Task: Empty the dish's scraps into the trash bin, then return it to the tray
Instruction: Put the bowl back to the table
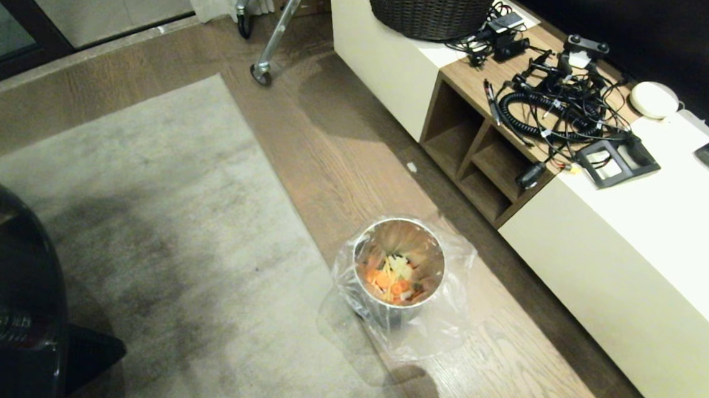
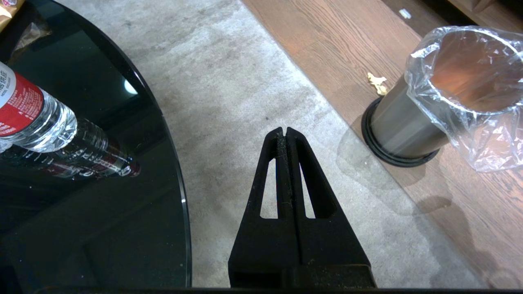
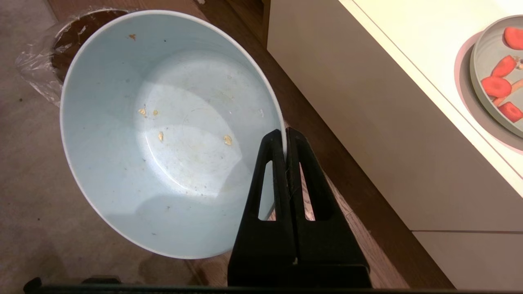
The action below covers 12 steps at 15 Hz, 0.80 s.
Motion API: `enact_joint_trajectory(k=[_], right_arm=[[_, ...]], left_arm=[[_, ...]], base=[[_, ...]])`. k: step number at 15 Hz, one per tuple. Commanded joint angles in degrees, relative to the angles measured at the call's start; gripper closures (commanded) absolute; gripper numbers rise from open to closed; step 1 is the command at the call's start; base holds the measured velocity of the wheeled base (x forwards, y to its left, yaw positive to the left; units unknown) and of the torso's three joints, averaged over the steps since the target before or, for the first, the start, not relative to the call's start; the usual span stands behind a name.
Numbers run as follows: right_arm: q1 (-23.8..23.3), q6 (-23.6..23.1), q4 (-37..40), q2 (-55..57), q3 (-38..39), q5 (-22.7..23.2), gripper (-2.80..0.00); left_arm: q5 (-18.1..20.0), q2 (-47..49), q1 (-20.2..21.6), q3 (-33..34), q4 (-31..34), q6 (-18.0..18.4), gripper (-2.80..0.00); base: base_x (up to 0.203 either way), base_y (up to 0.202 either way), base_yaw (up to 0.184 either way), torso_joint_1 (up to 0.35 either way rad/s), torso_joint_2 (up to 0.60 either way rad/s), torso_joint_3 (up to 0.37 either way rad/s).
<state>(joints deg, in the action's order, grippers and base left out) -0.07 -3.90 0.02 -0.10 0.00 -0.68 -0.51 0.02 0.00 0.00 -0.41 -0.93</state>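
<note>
One pale-blue dish (image 3: 163,134) is clamped by its rim in the right gripper (image 3: 286,136), whose fingers are pressed together on the edge. The bowl is smooth and nearly clean, with about five tiny yellowish crumbs (image 3: 227,140) inside. In the head view only its rim shows at 5 o'clock. One shiny metal trash bin (image 1: 396,270), bag-lined, stands on the wood floor near centre, holding orange and pale scraps (image 1: 392,280). The left gripper (image 2: 284,132) hangs over the carpet, fingers together, holding nothing. One water bottle (image 2: 34,118) stands at 9 o'clock.
</note>
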Motion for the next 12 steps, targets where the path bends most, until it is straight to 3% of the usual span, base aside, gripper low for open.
enact_joint_trajectory(k=[1, 12], right_arm=[[0.0, -0.1, 0.1, 0.1, 0.0, 0.0, 0.0], [0.0, -0.1, 0.0, 0.1, 0.0, 0.0, 0.0]], left_arm=[[0.0, 0.0, 0.0, 0.0, 0.0, 0.0, 0.0], [0.0, 0.0, 0.0, 0.0, 0.0, -0.1, 0.0]], base=[[0.0, 0.0, 0.0, 0.0, 0.0, 0.0], [0.0, 0.0, 0.0, 0.0, 0.0, 0.0]])
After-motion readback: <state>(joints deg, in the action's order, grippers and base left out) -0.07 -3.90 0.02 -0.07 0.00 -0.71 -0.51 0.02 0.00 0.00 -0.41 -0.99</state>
